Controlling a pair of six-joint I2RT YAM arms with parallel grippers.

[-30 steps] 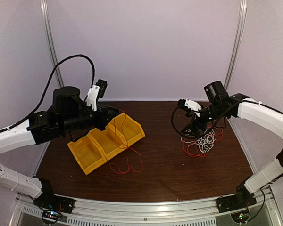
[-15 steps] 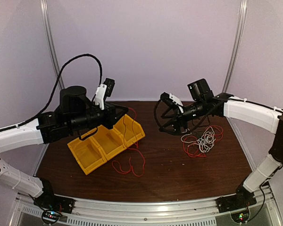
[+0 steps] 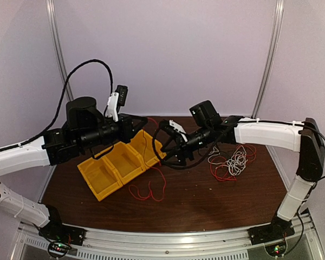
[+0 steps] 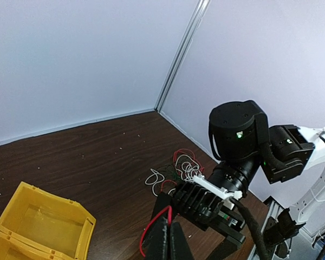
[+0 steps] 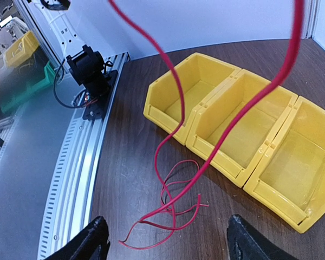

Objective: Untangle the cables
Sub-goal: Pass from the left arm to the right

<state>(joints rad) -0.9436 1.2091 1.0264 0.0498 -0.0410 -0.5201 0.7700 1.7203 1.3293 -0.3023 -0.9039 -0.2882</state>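
My left fingers (image 4: 165,238) are pressed together on the red cable (image 5: 293,46), which I hold up above the yellow bins (image 5: 165,123). From that pinch the cable runs mostly up and down. It drops past the bins as two hanging strands and ends in a few loose loops flat on the desk (image 5: 260,227), just in front of the bins' near wall. My right fingers (image 5: 95,241) stand well apart with nothing between them. They are well above the desk and aimed at those loops, and the two red strands hang just ahead of them and cross my view of the bins. The bins are three open compartments joined in a row, set at a slant on the left half of the desk. I cannot make out anything lying in them. My right arm reaches across the middle of the desk toward the bins, with its thick black harness cable (image 4: 252,222) looping under the wrist. Behind it, on the right side of the desk and well apart from the bins, lies the tangle of cables (image 3: 233,162). In it a white cable (image 3: 239,157) is bunched in small curls over red strands that spread out to the near side. Past the desk's near edge are the aluminium rail (image 5: 81,179) and the left arm's base (image 5: 89,76).
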